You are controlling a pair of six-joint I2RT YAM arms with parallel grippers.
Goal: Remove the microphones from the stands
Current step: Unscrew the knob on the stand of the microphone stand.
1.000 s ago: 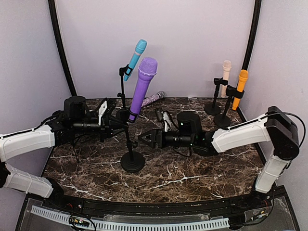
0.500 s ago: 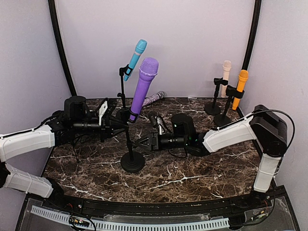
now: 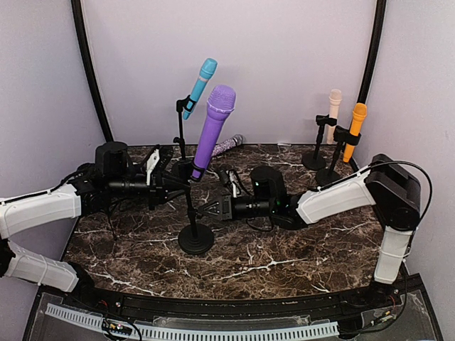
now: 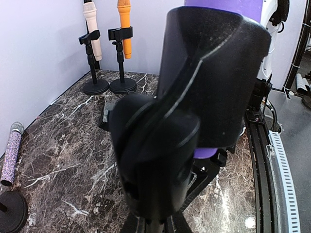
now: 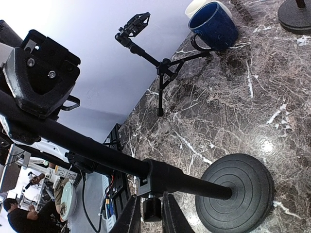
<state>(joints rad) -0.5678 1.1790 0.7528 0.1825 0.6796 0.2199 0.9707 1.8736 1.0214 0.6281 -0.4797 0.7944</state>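
Fingers [image 5: 132, 216] of right gripper [image 5: 149, 218] pinch stand [image 5: 97, 149] holding purple microphone [image 3: 213, 131].

The dark marble table [image 3: 284, 249] carried one round stand base [image 3: 195, 239] near its middle — a pair of bases [image 3: 313, 161] far right, a glittery microphone [image 3: 226, 145] lying flat at the far edge.

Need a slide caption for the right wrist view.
Right hand clamps the microphone stand's pole near its round base; blue mug and empty tripod stand behind.
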